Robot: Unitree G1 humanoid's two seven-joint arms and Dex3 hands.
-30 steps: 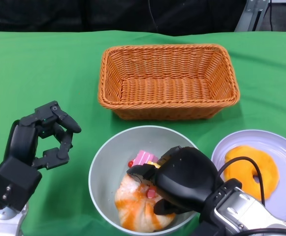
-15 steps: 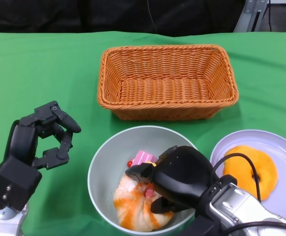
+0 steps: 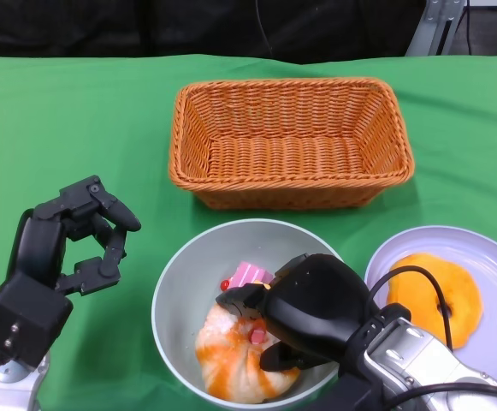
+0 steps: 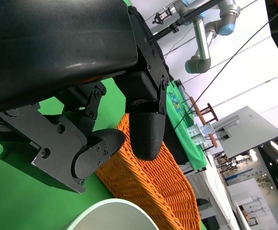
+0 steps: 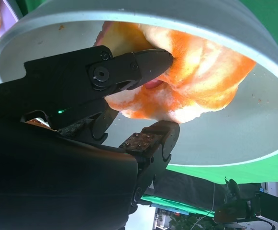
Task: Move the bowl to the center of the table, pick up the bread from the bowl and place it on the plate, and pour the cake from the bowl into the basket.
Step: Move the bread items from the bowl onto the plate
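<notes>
The grey bowl (image 3: 173, 287) stands at the table's near middle. In it lie an orange-and-white bread (image 3: 227, 366) and a pink cake (image 3: 250, 274). My right hand (image 3: 316, 312) reaches into the bowl from the near right and grips the bread. The right wrist view shows one fingertip (image 5: 150, 61) pressed on the bread (image 5: 201, 81) and another under its edge, inside the bowl (image 5: 253, 139). Left of the bowl, my left hand (image 3: 68, 244) hovers with its fingers nearly closed and holds nothing. The lilac plate (image 3: 496, 253) lies at the right.
A wicker basket (image 3: 291, 141) stands behind the bowl, with nothing in it. An orange ring-shaped bread (image 3: 432, 295) lies on the plate. The left wrist view shows my left hand (image 4: 105, 110) before the basket (image 4: 153, 187). Green cloth covers the table.
My right hand has stayed almost in place in the bowl, and so has the bread. The left hand has not moved.
</notes>
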